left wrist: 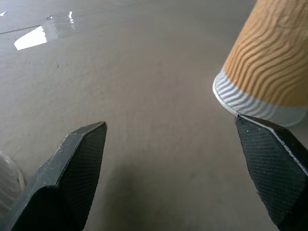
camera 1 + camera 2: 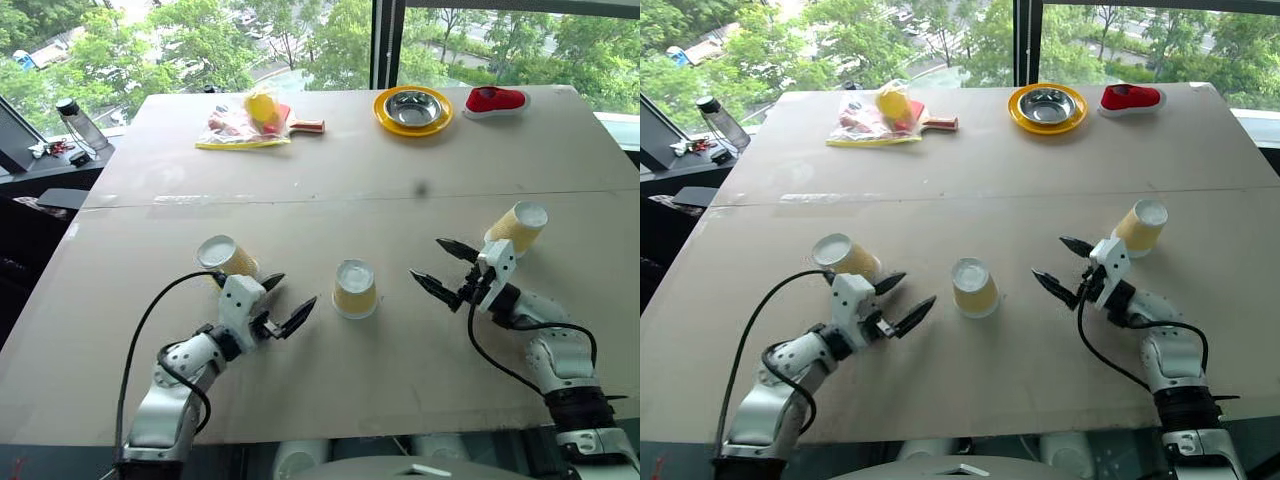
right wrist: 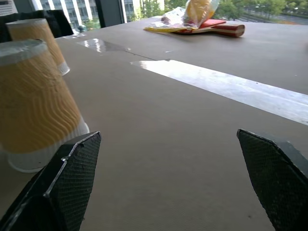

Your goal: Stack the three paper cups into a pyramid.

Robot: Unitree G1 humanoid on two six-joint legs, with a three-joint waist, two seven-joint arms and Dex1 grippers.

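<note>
Three yellow-tan paper cups stand apart and upside down on the tan table [image 2: 330,160]: a left cup [image 2: 228,257], a middle cup [image 2: 355,288] and a right cup [image 2: 518,228]. No cup rests on another. My left gripper [image 2: 290,298] is open and empty, between the left and middle cups, close beside the left one. My right gripper [image 2: 428,260] is also open and empty, between the middle and right cups. The left wrist view has the middle cup [image 1: 269,62] beside one fingertip. In the right wrist view the middle cup [image 3: 36,96] stands near, with the left cup [image 3: 38,38] behind it.
At the far side of the table lie a yellow plate with a steel bowl [image 2: 413,110], a red object [image 2: 495,100], and a red paddle with a plastic bag [image 2: 255,120]. A bottle [image 2: 82,125] stands off the table's left edge.
</note>
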